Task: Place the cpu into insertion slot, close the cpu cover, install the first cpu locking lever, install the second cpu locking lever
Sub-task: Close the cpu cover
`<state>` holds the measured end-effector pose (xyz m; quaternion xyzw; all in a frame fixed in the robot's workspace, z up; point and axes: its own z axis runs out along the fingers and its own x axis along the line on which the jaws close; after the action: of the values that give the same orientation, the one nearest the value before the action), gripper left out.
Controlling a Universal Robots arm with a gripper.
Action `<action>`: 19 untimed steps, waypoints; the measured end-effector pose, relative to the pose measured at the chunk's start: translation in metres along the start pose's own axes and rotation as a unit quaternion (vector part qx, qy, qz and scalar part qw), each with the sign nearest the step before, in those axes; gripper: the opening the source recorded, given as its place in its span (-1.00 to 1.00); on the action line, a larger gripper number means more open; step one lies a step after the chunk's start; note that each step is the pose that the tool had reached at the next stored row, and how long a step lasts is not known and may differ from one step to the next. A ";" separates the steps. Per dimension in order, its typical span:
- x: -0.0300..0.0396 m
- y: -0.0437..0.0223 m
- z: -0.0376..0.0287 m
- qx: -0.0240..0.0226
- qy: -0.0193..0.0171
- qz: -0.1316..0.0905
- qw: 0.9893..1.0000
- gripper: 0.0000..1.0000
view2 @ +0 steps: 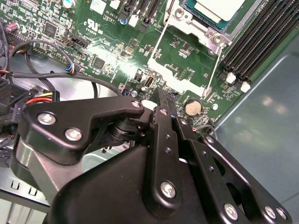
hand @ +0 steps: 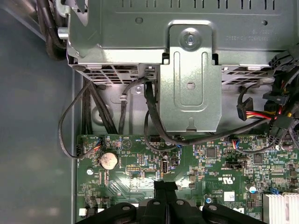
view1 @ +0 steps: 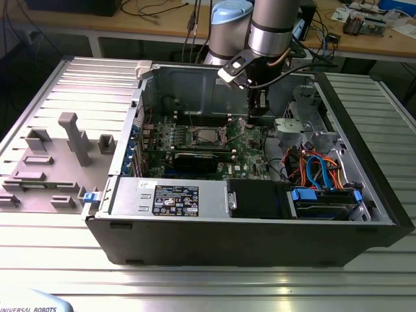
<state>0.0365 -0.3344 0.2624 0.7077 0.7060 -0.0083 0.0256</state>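
The cpu (view2: 219,8), with its pale silver top, lies in the insertion slot (view1: 204,135) on the green motherboard (view2: 107,51). The cpu cover (view2: 161,70), a thin silver frame, is swung open and lies flat over the board beside the slot, with green board showing through its window. My gripper (view2: 161,101) hangs just above the board past the open cover, close to a round coin cell (view2: 192,108). Its black fingers (hand: 164,187) are pressed together with nothing between them. In the exterior view the gripper (view1: 255,117) reaches down into the case on the slot's right.
The open computer case (view1: 351,136) walls in the board. A black card (view1: 195,160) lies in front of the slot and long memory slots (view2: 257,42) run beside it. A metal drive bracket (hand: 189,79), cables (hand: 154,116) and blue and orange leads (view1: 318,170) crowd the gripper's side.
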 end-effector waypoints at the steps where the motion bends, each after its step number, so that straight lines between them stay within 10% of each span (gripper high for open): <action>1: 0.0000 0.0000 0.0000 0.000 0.000 0.000 1.000 -0.79; 19: 0.0023 0.0059 0.0149 0.000 0.000 -0.003 1.000 -0.79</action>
<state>0.0428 -0.3328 0.2476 0.7054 0.7083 -0.0085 0.0255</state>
